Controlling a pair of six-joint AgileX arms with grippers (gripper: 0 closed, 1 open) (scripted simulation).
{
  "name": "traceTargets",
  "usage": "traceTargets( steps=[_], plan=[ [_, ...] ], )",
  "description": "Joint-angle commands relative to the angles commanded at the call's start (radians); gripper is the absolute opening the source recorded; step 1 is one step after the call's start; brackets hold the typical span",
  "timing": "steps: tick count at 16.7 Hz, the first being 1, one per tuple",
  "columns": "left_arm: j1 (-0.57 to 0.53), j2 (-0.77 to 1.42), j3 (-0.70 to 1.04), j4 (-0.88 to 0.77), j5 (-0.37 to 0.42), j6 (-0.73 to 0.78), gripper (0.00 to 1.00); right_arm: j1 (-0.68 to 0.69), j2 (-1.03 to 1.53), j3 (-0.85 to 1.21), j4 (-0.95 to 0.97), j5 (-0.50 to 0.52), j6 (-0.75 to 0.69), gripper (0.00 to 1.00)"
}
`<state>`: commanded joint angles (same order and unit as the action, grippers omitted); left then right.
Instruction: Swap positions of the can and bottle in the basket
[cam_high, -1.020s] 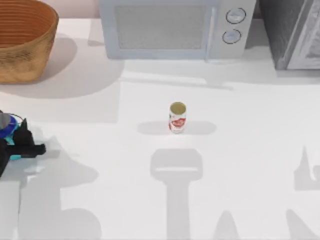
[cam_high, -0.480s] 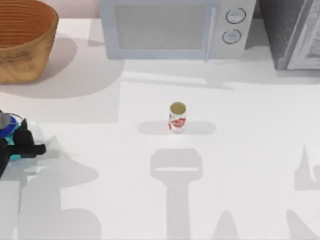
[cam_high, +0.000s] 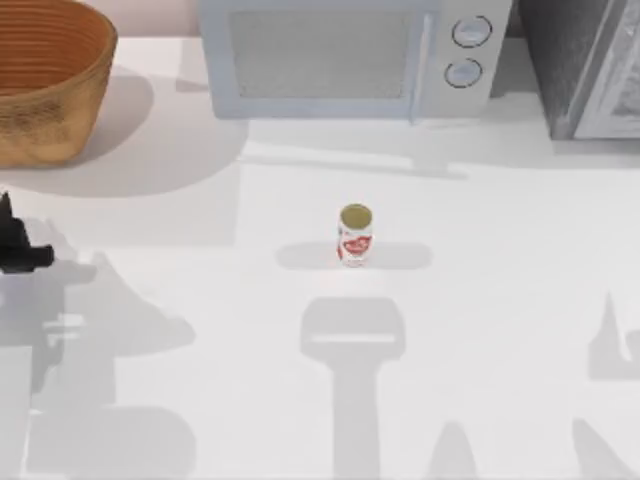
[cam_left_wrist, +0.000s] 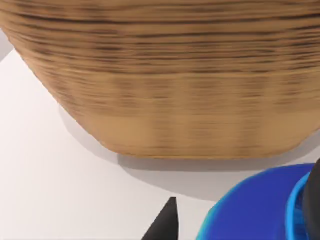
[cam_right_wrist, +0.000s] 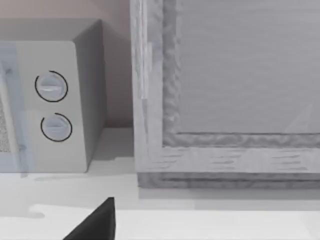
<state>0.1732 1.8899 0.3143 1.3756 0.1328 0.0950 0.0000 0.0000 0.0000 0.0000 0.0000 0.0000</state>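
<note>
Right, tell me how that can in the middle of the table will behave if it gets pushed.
The can stands upright and is taller than it is wide, so a push near its top would probably tip it. Being round, it would likely roll once down. Its smooth printed side may slip in a loose grip.

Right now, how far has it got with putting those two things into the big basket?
Nothing looks finished: the red-and-white can stands upright mid-table, outside the large woven wicker basket at the table's far left. In hand: the left gripper, at the left edge, carries a blue bottle facing the basket's wall. Left: placing both. The right arm idles facing the grey cabinet.
</note>
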Motion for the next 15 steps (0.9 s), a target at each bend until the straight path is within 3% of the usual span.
traceTargets(
  steps=[3, 7, 11, 15],
  plan=[
    [0.105, -0.13, 0.147, -0.175, 0.032, 0.053, 0.0, 0.0, 0.0, 0.0, 0.0, 0.0, 0.0, 1.0],
    [0.18, -0.266, 0.42, -0.546, 0.083, 0.095, 0.0, 0.0, 0.0, 0.0, 0.0, 0.0, 0.0, 1.0],
    [0.145, -0.284, 0.718, -0.949, 0.11, 0.08, 0.0, 0.0, 0.0, 0.0, 0.0, 0.0, 0.0, 1.0],
    [0.076, -0.23, 0.961, -1.246, 0.1, 0.023, 0.0, 0.0, 0.0, 0.0, 0.0, 0.0, 0.0, 1.0]
  ],
)
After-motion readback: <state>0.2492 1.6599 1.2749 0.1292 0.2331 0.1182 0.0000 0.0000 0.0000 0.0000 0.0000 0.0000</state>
